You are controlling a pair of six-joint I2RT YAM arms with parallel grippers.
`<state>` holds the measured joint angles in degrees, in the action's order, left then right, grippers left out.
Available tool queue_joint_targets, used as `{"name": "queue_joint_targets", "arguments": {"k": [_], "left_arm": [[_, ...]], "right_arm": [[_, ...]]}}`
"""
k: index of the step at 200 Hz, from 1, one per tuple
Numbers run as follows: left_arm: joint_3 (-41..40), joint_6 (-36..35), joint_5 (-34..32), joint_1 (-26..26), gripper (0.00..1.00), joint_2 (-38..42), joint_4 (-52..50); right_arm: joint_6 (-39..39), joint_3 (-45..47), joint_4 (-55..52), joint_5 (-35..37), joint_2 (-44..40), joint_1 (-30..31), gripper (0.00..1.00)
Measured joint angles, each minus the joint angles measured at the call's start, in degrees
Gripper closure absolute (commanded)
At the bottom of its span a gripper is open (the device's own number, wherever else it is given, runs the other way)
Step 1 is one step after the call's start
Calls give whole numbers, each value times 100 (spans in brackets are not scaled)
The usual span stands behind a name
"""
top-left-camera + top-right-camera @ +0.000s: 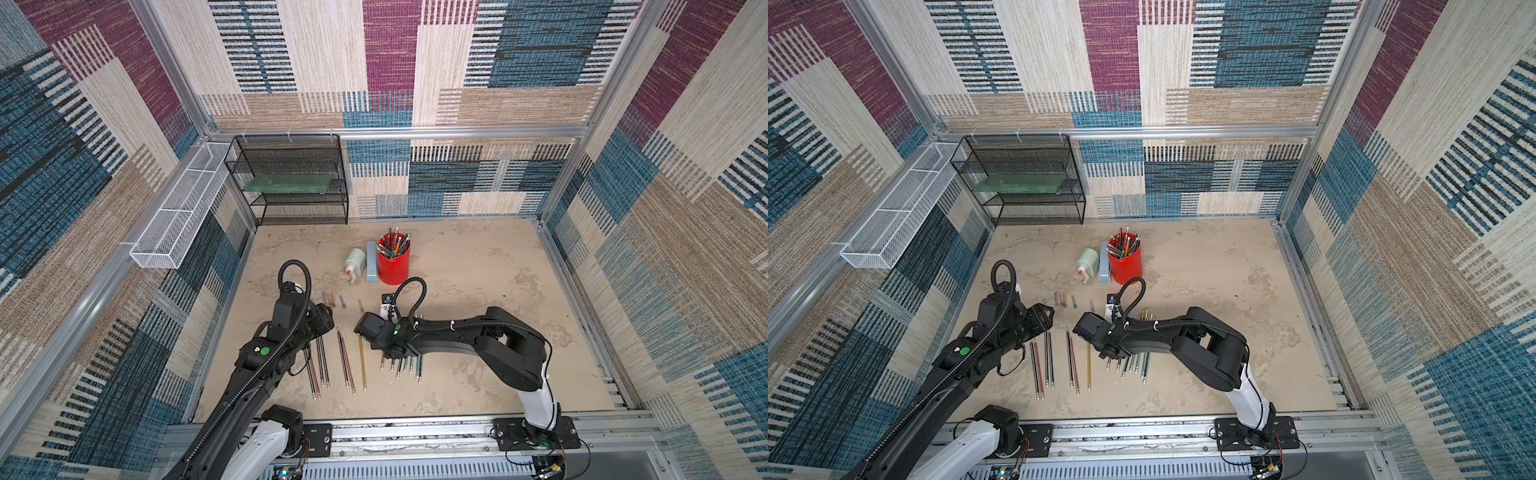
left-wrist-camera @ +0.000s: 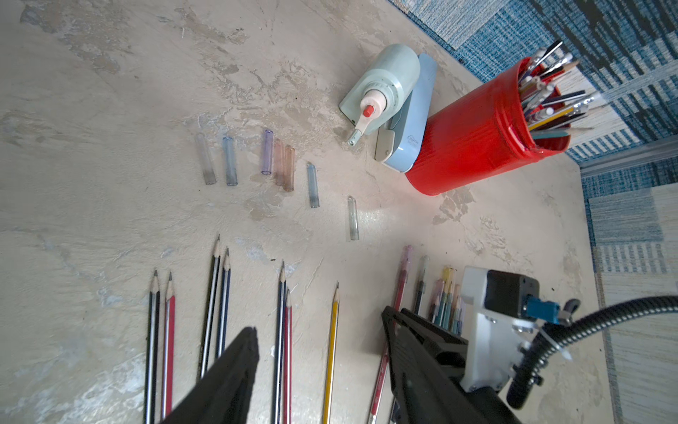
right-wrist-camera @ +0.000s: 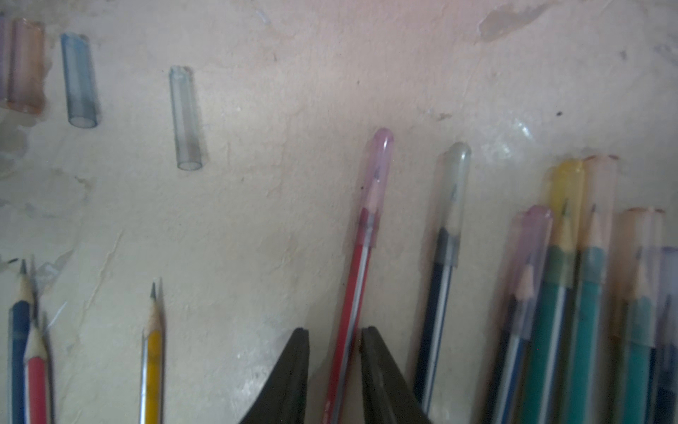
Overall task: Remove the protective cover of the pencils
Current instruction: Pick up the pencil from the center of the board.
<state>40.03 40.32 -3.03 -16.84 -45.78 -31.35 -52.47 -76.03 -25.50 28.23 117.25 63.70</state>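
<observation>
Only the right wrist view shows the right pincer [image 3: 334,328] apart, astride the red pencil [image 3: 353,293]. It lies front to back, capped tip rearward. The left pincer [image 2: 317,318] gapes empty.

Lighting both top views brightly and evenly from above, laying soft shadows under the right arm [image 1: 469,332] on the table [image 1: 478,270]. Bowing the frame rails [image 1: 395,132] near the edges. Blurring the capped pencils [image 3: 587,293] in the right wrist view; glinting on the table there.

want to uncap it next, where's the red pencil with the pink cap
In the right wrist view the red pencil lies between the open jaws of the right gripper, flanked by the bare yellow pencil and a capped dark pencil.
</observation>
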Motion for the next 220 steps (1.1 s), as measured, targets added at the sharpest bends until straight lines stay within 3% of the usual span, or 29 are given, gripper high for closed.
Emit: {"name": "queue_joint_targets", "arguments": {"k": [63,136,188,220], "left_arm": [[109,236,-146,20,19,52,-256],[63,588,-275,37,11,197,-317],[437,549,-50,59,14,216,-291],[-332,599,516,59,15,522,254]], "right_arm": [[-4,-122,-367,205,74,37,73],[2,-354,-442,361,273,83,86],[9,-225,-275,433,236,87,91],[96,-155,-177,363,166,107,93]]}}
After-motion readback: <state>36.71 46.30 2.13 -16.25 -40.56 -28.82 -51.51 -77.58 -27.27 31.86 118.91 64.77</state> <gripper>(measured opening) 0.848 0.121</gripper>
